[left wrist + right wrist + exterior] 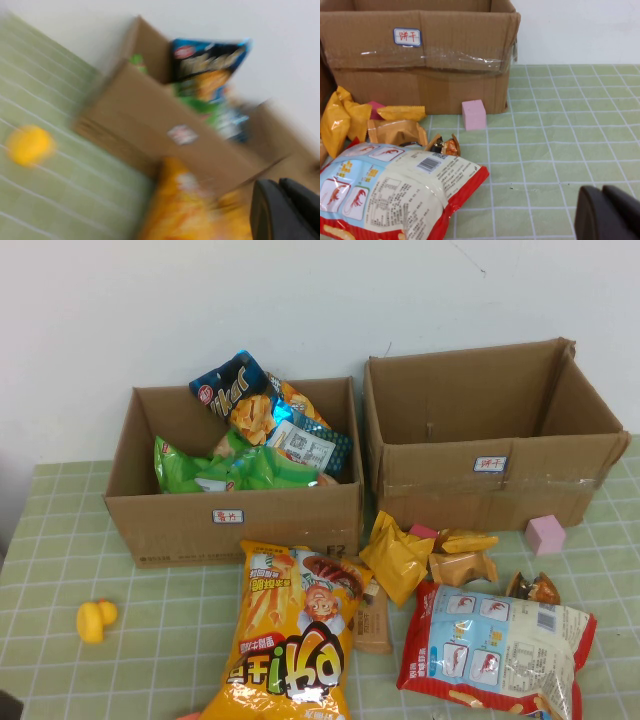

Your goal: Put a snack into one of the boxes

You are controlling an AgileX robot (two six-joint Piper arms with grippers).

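Below, green checked tablecloth (150, 660), white wall (300, 300), left gripper (285, 210), right gripper (610, 212).

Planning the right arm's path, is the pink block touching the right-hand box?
It looks so: the right wrist view shows no green cloth between the pink block and the right-hand box.

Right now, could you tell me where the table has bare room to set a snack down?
Free: the left side around the yellow duck, and right of the pink block. Crowded: between the orange bag and red-white bag. Left gripper and right gripper sit at the near edge.
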